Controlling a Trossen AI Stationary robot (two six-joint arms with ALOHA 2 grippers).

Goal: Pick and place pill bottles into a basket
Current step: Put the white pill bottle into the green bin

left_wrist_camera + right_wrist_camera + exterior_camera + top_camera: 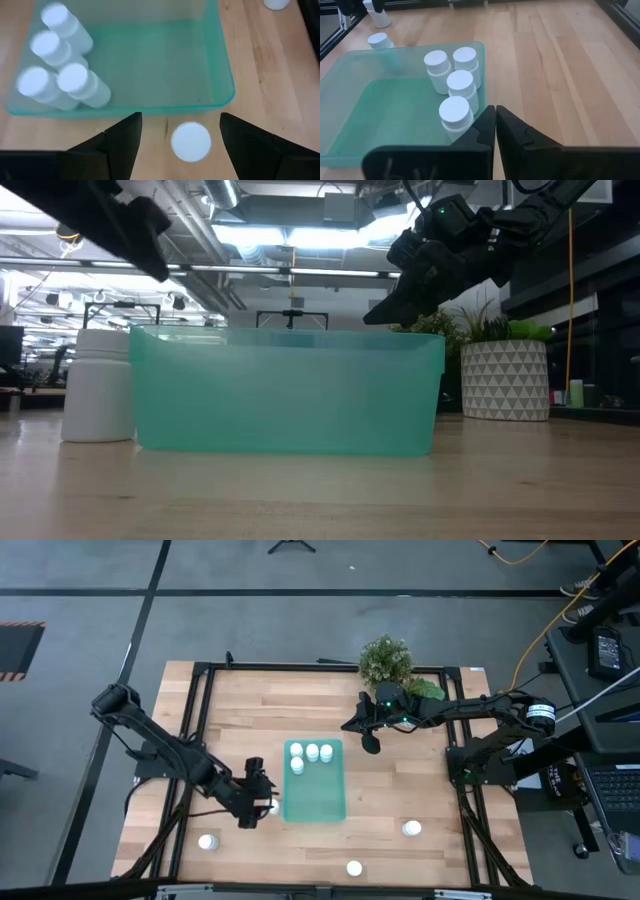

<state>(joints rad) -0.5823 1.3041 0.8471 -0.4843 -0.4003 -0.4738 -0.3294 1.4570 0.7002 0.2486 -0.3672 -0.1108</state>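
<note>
Left end effector (180, 131), fingers wide, hovers over a small white cylindrical pill bottle (190, 142) just beside the teal translucent plastic basket (220, 65) holding 4; centre, descend, then close. Right end effector (495, 125) is closed.

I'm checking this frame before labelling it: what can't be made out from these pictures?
- Bottles inside the basket: low view, hidden behind its translucent front wall.
- Left claw: high view, covers the bottle between its fingers; contact unclear.
- Plant pot: high view, hidden under foliage.
</note>
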